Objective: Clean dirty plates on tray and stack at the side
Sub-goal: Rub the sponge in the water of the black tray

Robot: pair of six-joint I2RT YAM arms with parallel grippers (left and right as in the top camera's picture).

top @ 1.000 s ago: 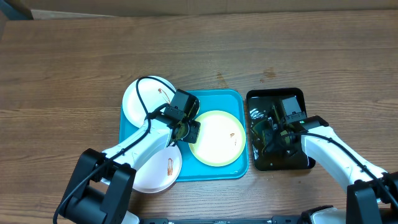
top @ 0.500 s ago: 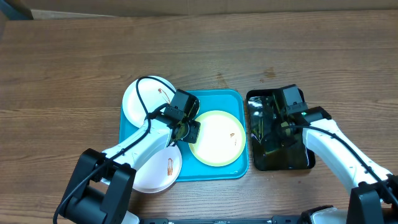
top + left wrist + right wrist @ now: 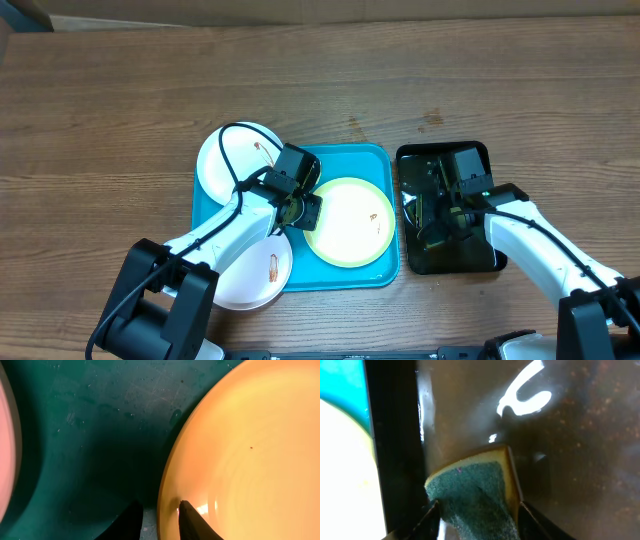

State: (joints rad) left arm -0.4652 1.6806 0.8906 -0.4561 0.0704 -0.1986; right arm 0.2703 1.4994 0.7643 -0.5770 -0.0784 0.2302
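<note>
The turquoise tray holds the plate with the yellow-green rim, which has a small reddish smear. One white plate with a smear overlaps the tray's far left corner. Another smeared white plate lies at its near left corner. My left gripper is part open around the left rim of the yellow-green plate, one finger on each side of the rim just above the tray floor. My right gripper is half open around a green-and-yellow sponge low inside the black tray.
The glossy black tray stands right of the turquoise tray, its wet floor reflecting light. The wooden table extends far behind and to both sides. The edge of a white plate shows at the left of the left wrist view.
My right gripper moved toward the far end of the black tray with the sponge, then back toward the near middle. The left arm and the plates have not moved.
</note>
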